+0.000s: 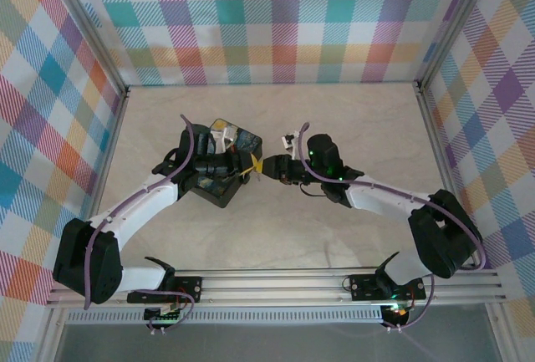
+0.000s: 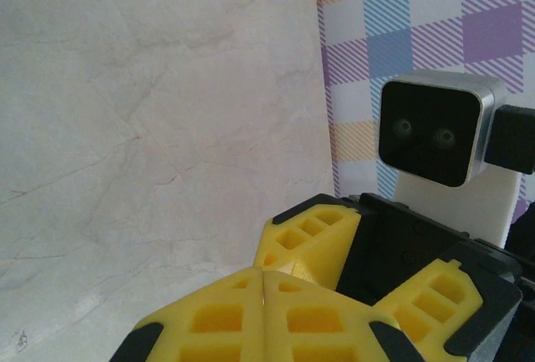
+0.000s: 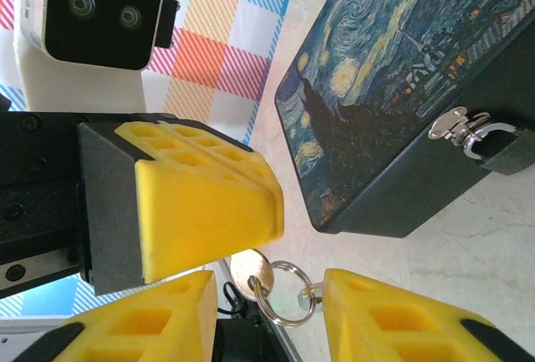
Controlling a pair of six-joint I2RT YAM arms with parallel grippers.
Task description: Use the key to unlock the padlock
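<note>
Dark rectangular box (image 3: 393, 69) with blue-yellow starry-night lid lies on pale marble table (image 1: 276, 237). Tiny black padlock (image 3: 512, 151) hangs on box side wall, thin silvery shackle through silver metal hasp (image 3: 458, 124). Just beside box, apart from padlock: left gripper (image 2: 263, 287), yellow fingers pressed together, pinching small gold-coloured key (image 3: 249, 272). Silver ring (image 3: 284, 295) hangs on key. Right gripper (image 3: 272, 305) faces it there, jaws spread, ring between them.

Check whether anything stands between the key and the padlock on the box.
Nothing visible does. The key sits at the left hand's shut fingertips, between the right hand's parted fingers. From there the way runs over the table, along the box's dark side, to the padlock on its latch.
</note>
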